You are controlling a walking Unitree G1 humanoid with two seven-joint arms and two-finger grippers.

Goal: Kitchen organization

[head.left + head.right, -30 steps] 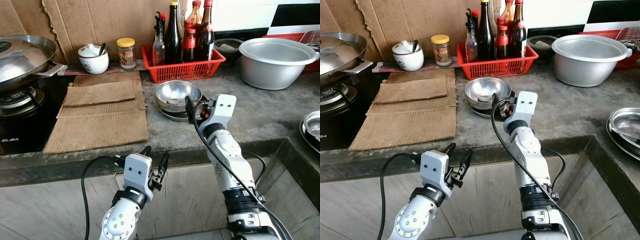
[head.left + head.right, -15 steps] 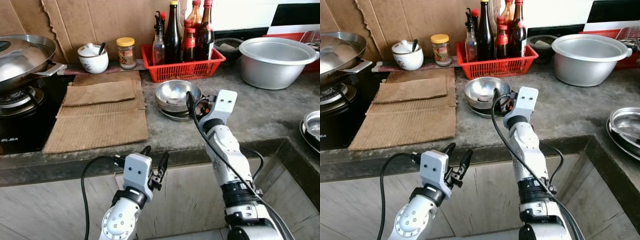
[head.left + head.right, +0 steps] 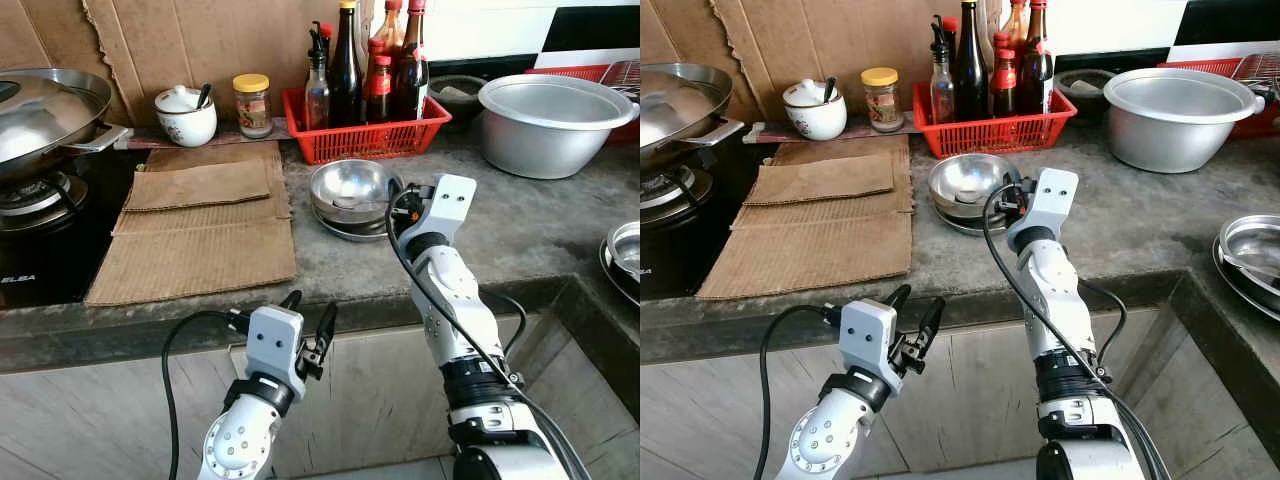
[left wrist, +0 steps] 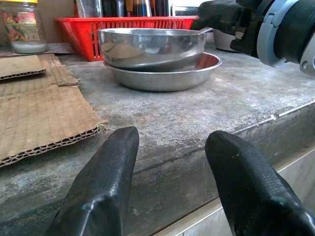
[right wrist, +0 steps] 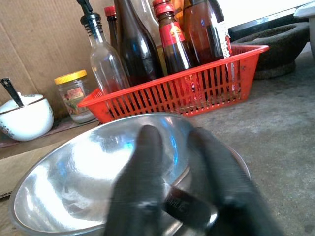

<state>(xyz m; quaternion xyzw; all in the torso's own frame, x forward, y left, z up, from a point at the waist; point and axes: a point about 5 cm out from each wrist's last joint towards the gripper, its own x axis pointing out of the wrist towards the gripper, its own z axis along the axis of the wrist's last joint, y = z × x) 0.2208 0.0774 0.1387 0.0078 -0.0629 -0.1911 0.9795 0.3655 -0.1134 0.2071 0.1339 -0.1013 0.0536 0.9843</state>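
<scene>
A steel bowl [image 3: 350, 187] sits on a steel plate [image 3: 340, 229] mid-counter, in front of the red basket [image 3: 362, 135] of bottles. My right gripper [image 3: 393, 195] is at the bowl's right rim. In the right wrist view, its fingers [image 5: 147, 167] stand close together over the bowl [image 5: 83, 191], with a flat spoon handle [image 5: 189, 210] held between them. The view is blurred. My left gripper [image 3: 308, 315] hangs open at the counter's front edge, holding nothing, and looks across the counter at the bowl [image 4: 147, 46].
Cardboard sheets [image 3: 200, 225] lie to the left of the bowl, beside a wok [image 3: 45, 110] on the stove. A white lidded pot [image 3: 187, 115] and a jar [image 3: 252, 105] stand at the back. A large metal basin [image 3: 555, 120] and steel dishes [image 3: 625, 250] are on the right.
My right gripper has moved a little away from me and to the right, along the bowl's right rim. The left arm has not moved.
</scene>
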